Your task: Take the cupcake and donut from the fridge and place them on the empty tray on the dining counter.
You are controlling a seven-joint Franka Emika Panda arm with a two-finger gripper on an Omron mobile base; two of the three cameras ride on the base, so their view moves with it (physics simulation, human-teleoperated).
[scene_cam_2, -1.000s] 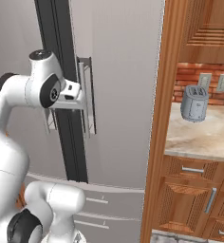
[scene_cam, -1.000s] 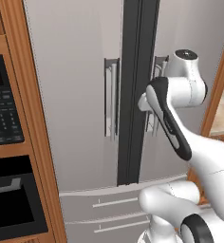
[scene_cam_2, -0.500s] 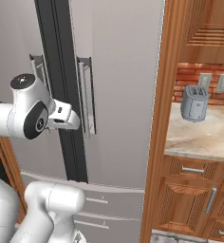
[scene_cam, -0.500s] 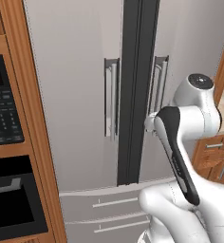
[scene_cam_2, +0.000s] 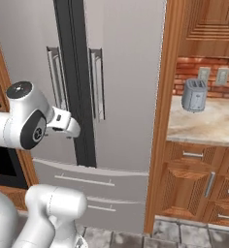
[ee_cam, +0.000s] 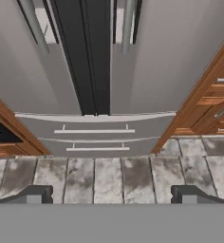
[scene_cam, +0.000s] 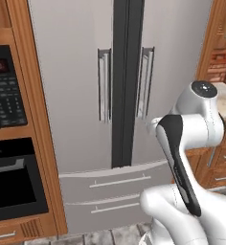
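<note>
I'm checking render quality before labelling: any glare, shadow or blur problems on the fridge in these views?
Left base view: fridge evenly lit, no glare, handles cast only faint shadows. Right base view: sharp, slightly soft edges on the toaster. Hand view: doors lean outward from perspective; open gripper fingertips crisp.
</note>
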